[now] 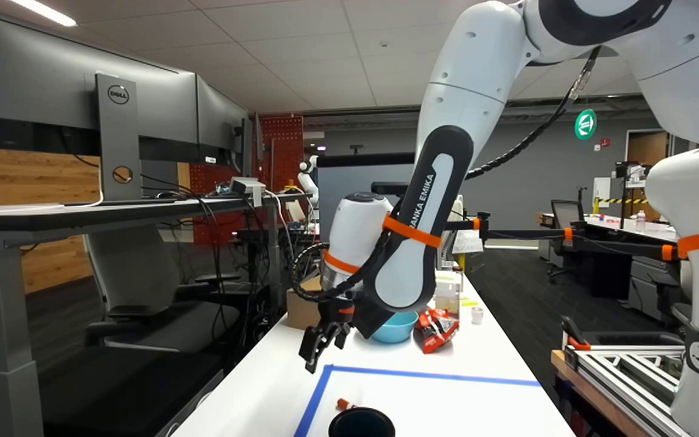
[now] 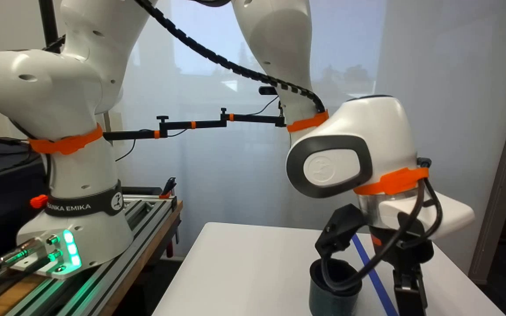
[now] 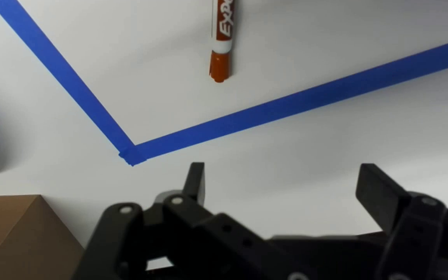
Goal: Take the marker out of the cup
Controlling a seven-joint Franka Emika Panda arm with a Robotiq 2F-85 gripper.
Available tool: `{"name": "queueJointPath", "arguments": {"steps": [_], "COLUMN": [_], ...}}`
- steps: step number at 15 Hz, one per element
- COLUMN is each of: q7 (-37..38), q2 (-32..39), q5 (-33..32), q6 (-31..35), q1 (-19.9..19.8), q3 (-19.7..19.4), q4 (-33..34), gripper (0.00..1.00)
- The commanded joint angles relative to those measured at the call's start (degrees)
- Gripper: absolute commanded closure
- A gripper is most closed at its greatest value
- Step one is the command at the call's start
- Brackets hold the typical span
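The marker, white with a red-brown label and an orange-brown cap, lies on the white table inside the blue tape corner. Its far end runs out of the wrist view's top edge. In an exterior view the marker's cap shows just behind the cup. The dark cup stands upright on the table; it also shows in an exterior view, its opening partly covered by a black cable. My gripper is open and empty above the table, outside the tape corner. In both exterior views the gripper is apart from marker and cup.
Blue tape marks the table. Behind my gripper stand a cardboard box, a light-blue bowl, a red bag and a small white cup. The box also shows in the wrist view.
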Motion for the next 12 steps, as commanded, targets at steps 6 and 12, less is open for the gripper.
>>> {"name": "queueJointPath", "arguments": {"steps": [6,12], "q7": [12.51,19.98], "q2": [-17.72,-22.66], "q5": [-6.35,-13.38], "q6": [0.72,-5.94], "q1": [32.69,58.36], "q3": [-29.53,-53.99], "q4": [-18.43,-21.7], "gripper": [0.0,0.0]}}
